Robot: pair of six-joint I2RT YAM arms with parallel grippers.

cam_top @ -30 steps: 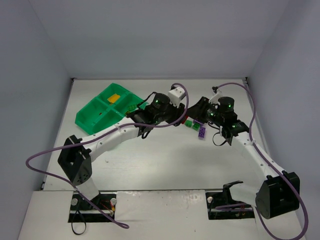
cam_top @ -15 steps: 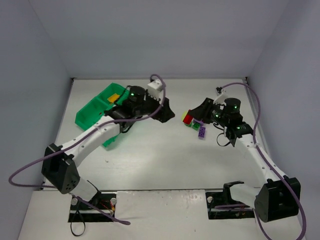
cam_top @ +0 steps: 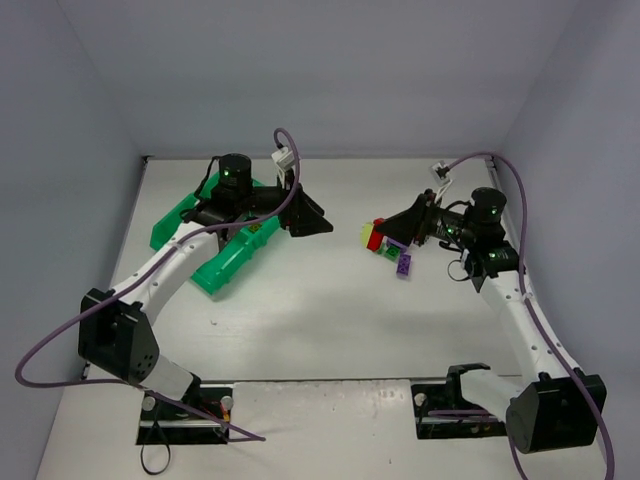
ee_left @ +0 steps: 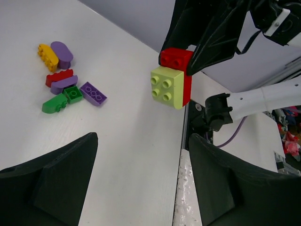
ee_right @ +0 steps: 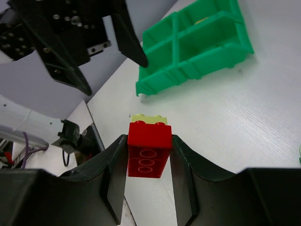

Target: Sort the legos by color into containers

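- Clamped in right gripper: red brick with lime brick stuck on, held aloft, well apart from tray.
- Drew back a little from held bricks toward tray within the last second: left gripper, fingers apart, empty.
- Likely meaning: stuck pair to split before binning.

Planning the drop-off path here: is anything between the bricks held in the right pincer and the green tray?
Yes. The open, empty left pincer hangs between the right pincer, shut on joined red and lime bricks, and the tray. The left arm also reaches across above the tray.
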